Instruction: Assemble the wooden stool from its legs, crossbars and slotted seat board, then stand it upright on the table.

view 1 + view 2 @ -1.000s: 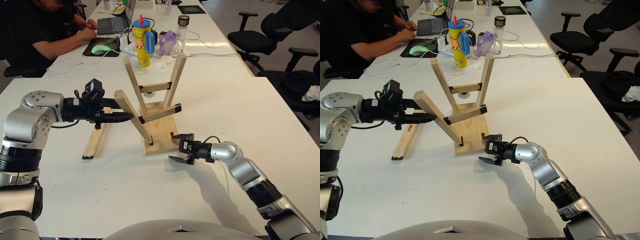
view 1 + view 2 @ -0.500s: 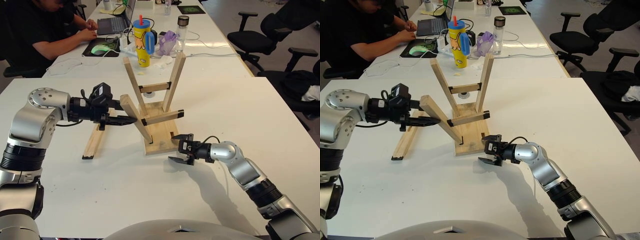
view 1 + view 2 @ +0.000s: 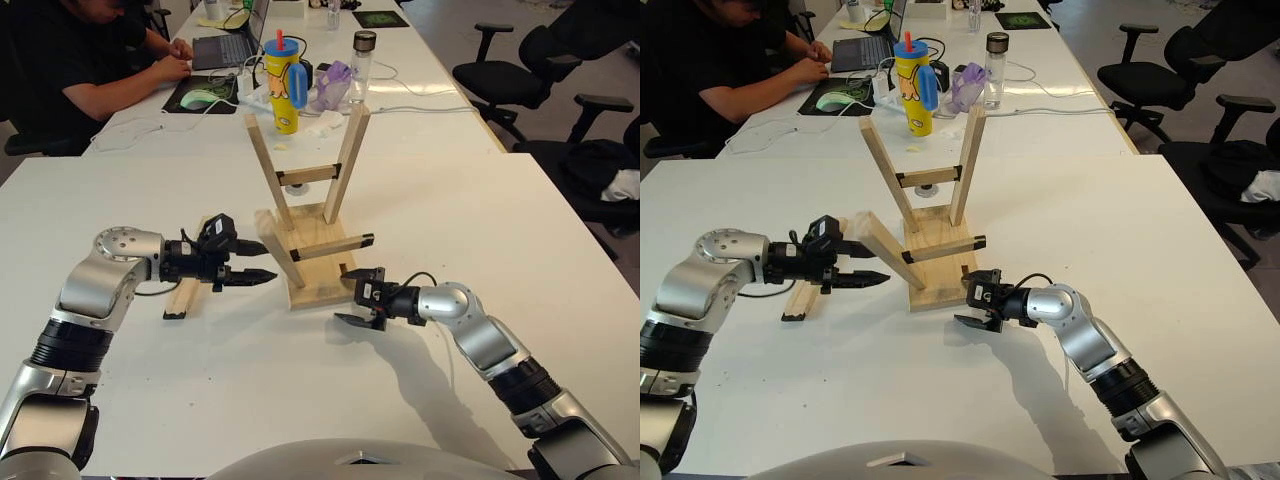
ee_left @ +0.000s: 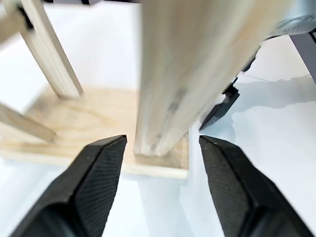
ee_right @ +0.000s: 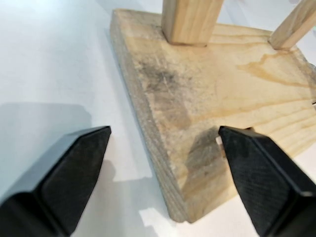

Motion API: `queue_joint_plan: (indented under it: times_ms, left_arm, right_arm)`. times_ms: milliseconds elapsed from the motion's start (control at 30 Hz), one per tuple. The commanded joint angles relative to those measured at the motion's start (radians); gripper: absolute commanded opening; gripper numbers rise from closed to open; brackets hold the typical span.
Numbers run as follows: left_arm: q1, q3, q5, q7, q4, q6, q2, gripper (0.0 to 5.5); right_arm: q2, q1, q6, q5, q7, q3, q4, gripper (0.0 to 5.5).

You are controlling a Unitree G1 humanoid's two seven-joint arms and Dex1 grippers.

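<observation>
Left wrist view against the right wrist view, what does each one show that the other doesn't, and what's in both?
Left wrist, not right: the open left gripper with a stool leg close up between its fingers, the leg's foot at the seat board. Right wrist, not left: the open right gripper close up, straddling a corner of the board, with the board's side edge and grain clear. Both: the seat board, legs standing on it, the white table, and at least part of the right gripper.
</observation>
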Motion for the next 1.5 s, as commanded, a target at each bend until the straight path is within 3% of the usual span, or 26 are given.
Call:
queue_joint_plan:
  times_ms: [33,267,433,733,867,1033,1333,1500]
  left_arm:
    - [-0.016,0.014,0.034,-0.004,0.013,-0.005,0.031,3.47]
    - [0.025,0.177,-0.007,0.027,0.043,0.02,0.091,4.42]
    - [-0.06,0.357,-0.111,0.136,0.152,0.035,0.021,5.06]
    - [0.095,0.357,0.021,0.432,0.152,0.057,-0.059,5.06]
    - [0.107,0.348,0.087,0.658,0.076,0.232,-0.104,5.06]
    - [0.211,0.352,0.092,0.801,-0.169,0.434,-0.148,5.06]
    - [0.338,0.344,0.113,0.891,-0.292,0.55,-0.192,5.06]
    - [0.381,0.323,0.13,0.881,-0.247,0.534,-0.191,5.06]
  right_arm:
    - [-0.005,0.051,0.06,-0.042,0.022,0.048,0.065,4.05]
    - [0.024,0.047,0.078,-0.044,-0.005,0.044,0.093,4.05]
    - [0.106,0.032,0.117,-0.043,-0.089,0.031,0.15,4.05]
    - [0.272,-0.07,0.174,-0.019,-0.143,0.034,0.278,4.05]
    - [0.318,-0.08,0.238,-0.003,-0.162,0.021,0.258,4.05]
    - [0.355,-0.067,0.32,0.048,-0.181,-0.028,0.205,4.05]
    - [0.416,-0.046,0.424,0.167,-0.194,-0.097,0.104,4.05]
    - [0.433,-0.037,0.411,0.187,-0.234,-0.125,0.068,4.05]
